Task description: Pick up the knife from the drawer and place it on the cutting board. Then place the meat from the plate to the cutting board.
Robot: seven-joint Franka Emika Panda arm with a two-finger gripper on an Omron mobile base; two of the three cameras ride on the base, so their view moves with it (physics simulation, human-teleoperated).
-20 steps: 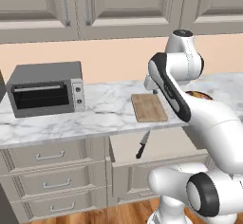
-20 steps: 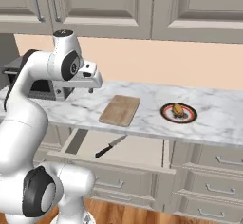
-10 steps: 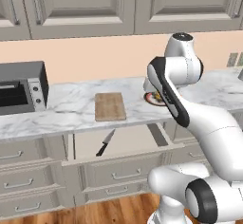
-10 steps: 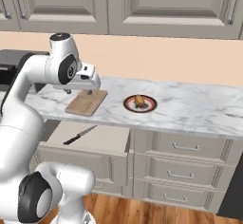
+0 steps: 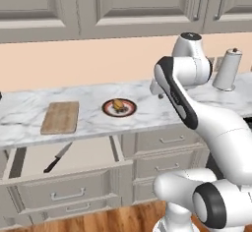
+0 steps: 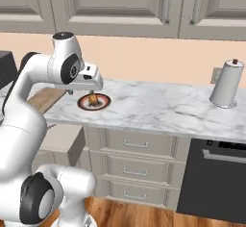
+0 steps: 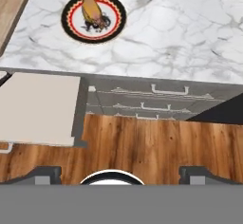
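The knife (image 5: 58,157) lies slantwise in the open drawer (image 5: 93,150), black handle toward the front. On the marble counter, the light-brown cutting board (image 5: 60,117) sits left of the red-rimmed plate (image 5: 119,107). The orange-brown meat (image 5: 118,103) rests on the plate. My gripper (image 6: 81,94) hangs high near the counter's front edge, a little right of the plate, apart from everything. In the hand view its tips (image 7: 121,174) stand wide open with nothing between them. That view has the plate (image 7: 94,17) with the meat (image 7: 91,9) at upper left, a board corner (image 7: 9,9) and the drawer (image 7: 40,107).
A white paper-towel roll (image 6: 227,84) stands at the counter's far right. Narrow drawers with silver bar handles (image 6: 137,144) sit under the counter, and a dark dishwasher front (image 6: 216,182) is to their right. Wood floor lies in front.
The whole picture has slid left, so the base has driven to the right along the counter. The toaster oven has left the left base view. The gripper has stayed open.
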